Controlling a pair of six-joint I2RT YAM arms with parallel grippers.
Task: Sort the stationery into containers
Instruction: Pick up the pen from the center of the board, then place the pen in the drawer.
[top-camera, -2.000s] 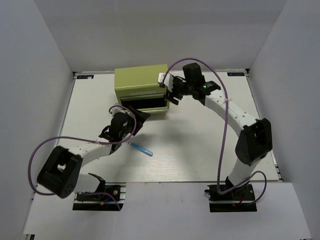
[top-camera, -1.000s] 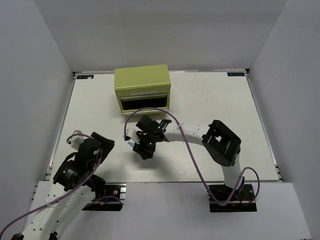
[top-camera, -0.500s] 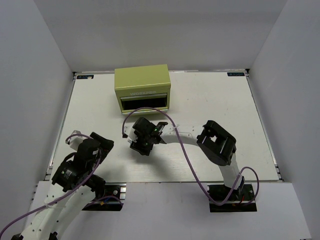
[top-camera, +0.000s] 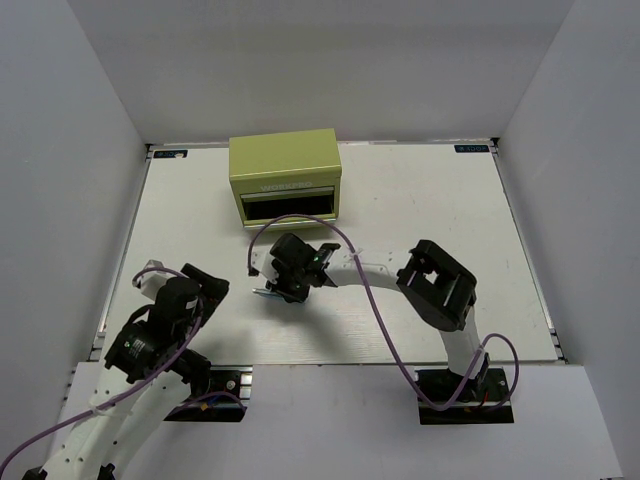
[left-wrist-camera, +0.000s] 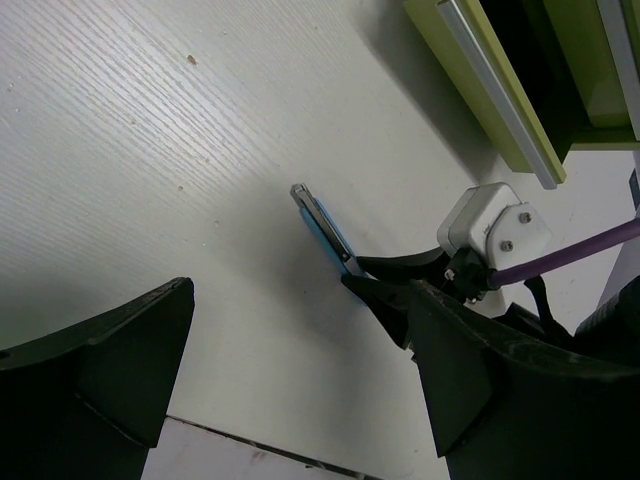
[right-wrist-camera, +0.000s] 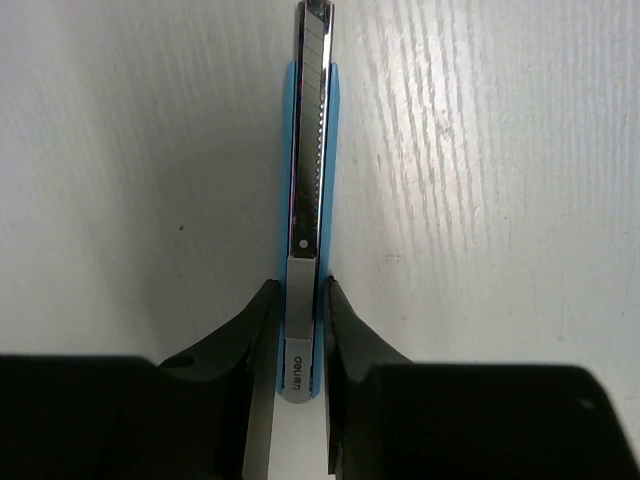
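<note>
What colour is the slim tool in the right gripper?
The slim tool: bright blue, silver centre; clearest in right wrist view.

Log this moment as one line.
right gripper: shut on blue utility knife, near table centre | left gripper: open, empty, near its base | green chest: apart, knife not yet inside

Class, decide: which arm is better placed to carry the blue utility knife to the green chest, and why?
Right. The right end effector is shut on the blue utility knife, nearer the green chest. The left end effector is open, empty, farther back.
</note>
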